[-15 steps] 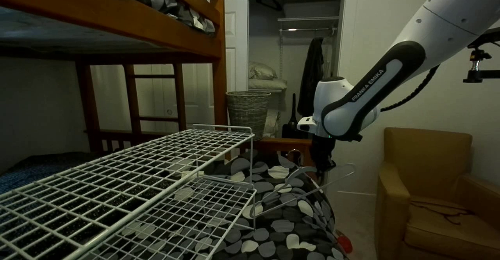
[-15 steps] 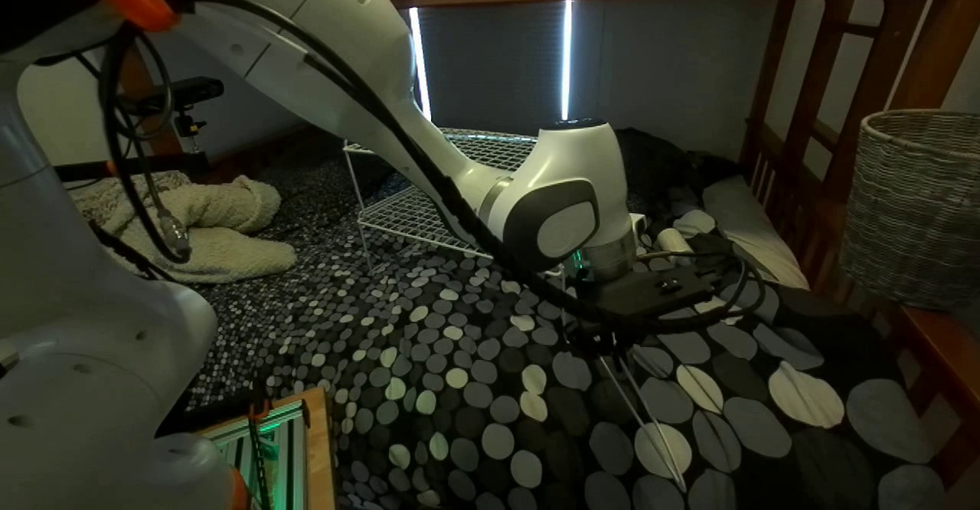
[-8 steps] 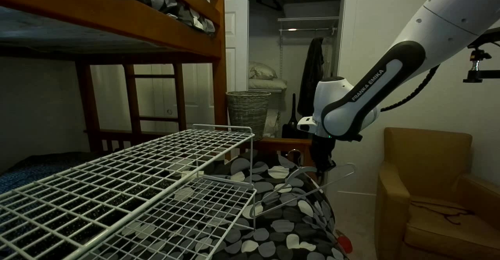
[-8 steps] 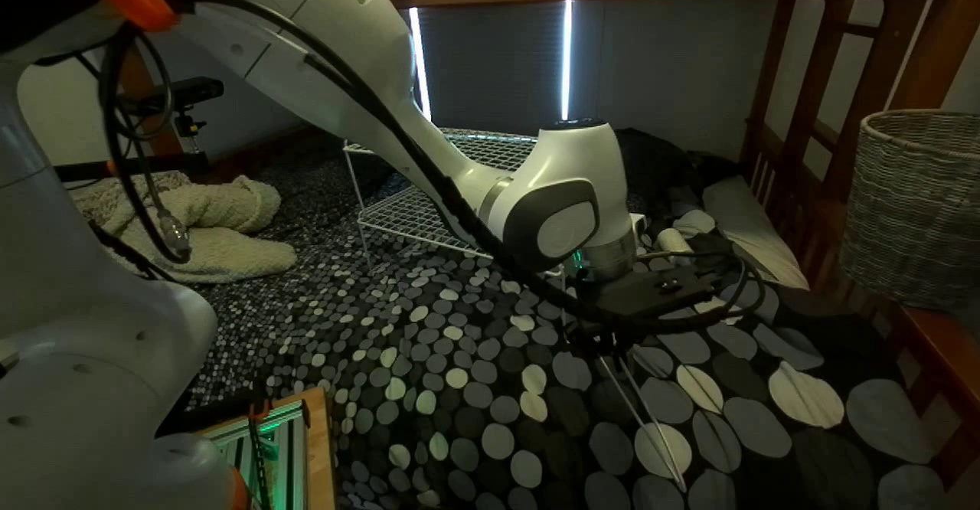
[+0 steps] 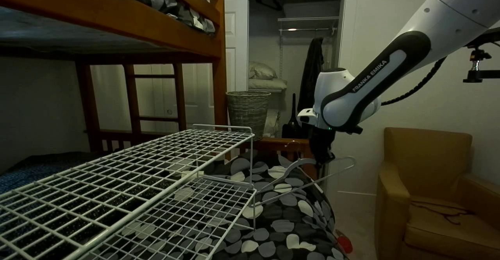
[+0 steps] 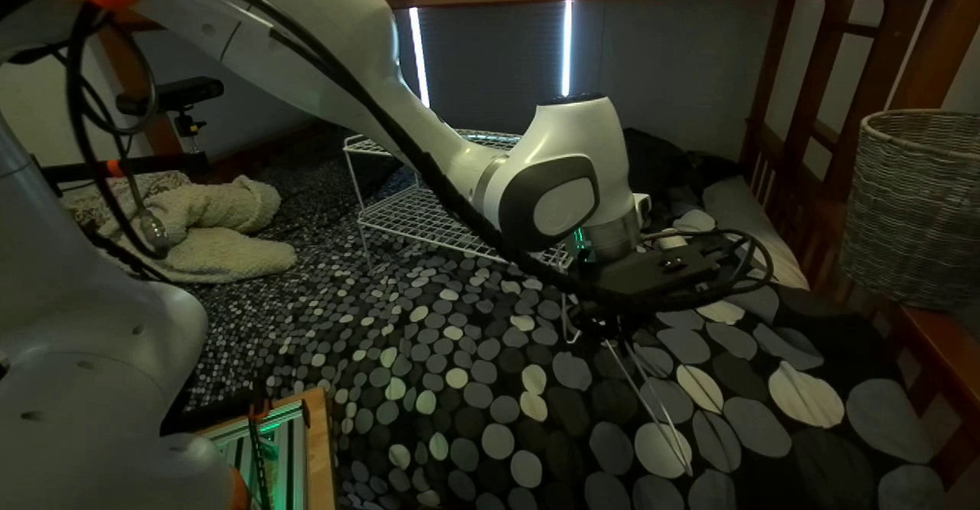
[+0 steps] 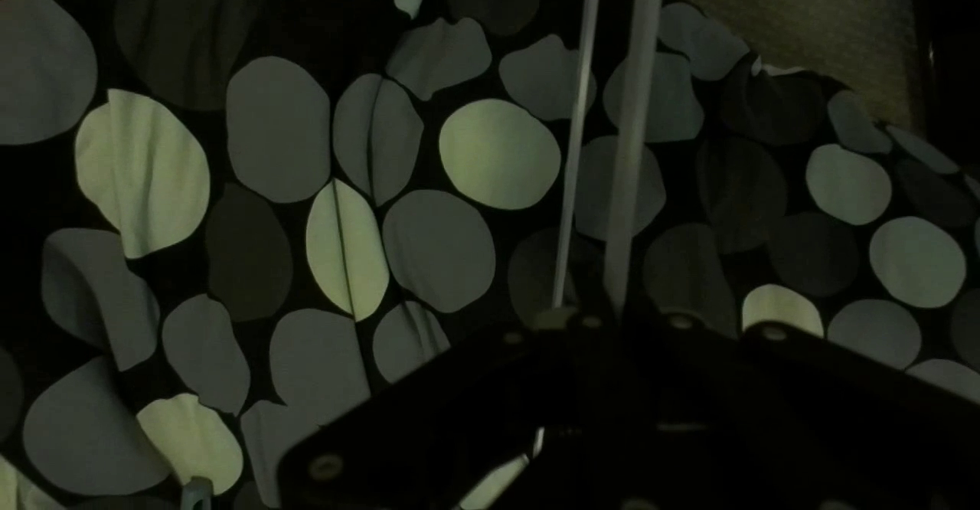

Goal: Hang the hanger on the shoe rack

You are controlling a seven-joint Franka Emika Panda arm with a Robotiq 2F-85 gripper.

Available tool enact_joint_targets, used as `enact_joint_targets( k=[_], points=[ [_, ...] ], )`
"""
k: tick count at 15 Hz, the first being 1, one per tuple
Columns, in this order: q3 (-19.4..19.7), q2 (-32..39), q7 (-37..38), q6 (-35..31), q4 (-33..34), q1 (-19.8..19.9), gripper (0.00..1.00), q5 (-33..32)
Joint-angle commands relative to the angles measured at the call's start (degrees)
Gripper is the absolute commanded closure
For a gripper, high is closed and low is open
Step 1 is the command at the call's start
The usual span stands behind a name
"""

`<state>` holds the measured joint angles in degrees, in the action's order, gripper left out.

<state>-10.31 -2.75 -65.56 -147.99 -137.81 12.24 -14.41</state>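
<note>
The rack is a white wire two-tier deal, standing on a spotted bedspread underneath the top bunk. Stuff around it: a basket past the rack's end nearest the pincer, a tan armchair well apart from the rack, and a cream fleece bunched up off the rack's opposite end. A dark coat hangs well beyond the rack too. Main thing in the way is honestly the arm: in an exterior view it cuts right across the rack and hides a chunk of it.

Pincer's clamped tight on the hanger, jaws squeezed in on its upper bar, close to the hook. The wrist view is super dark down there, so I can't make out the exact contact spot, but you do see two slim bars running out from the jaws.

The hanger's tilted, over the bedspread near the rack's end, sticking out both sides of the pincer. One corner points away from the rack, the other slopes down toward the rack's end leg. Those overlap in an exterior view, and I can't tell if they're touching. The hook pokes up on the rack side of the pincer.
</note>
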Motion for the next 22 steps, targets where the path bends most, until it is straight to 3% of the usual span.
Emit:
enact_joint_targets(
  k=[1, 5, 9, 12, 17, 22],
  points=[
    [5.2, -0.5, -0.4, 0.7, 0.1, -5.4, 0.99, 0.4],
    [8.0, -2.8, -3.6, 3.2, 0.4, -7.5, 0.99, -0.3],
    [10.1, -5.2, -8.4, 10.1, 1.9, -8.0, 0.99, -3.5],
    [11.0, -6.6, -15.1, 16.2, 3.4, -8.9, 0.99, -2.3],
    [11.3, -9.0, -25.7, 24.0, 5.2, -11.5, 0.99, 0.7],
    [9.7, -8.6, -24.8, 32.4, 8.9, -14.1, 0.99, 1.1]
  ],
)
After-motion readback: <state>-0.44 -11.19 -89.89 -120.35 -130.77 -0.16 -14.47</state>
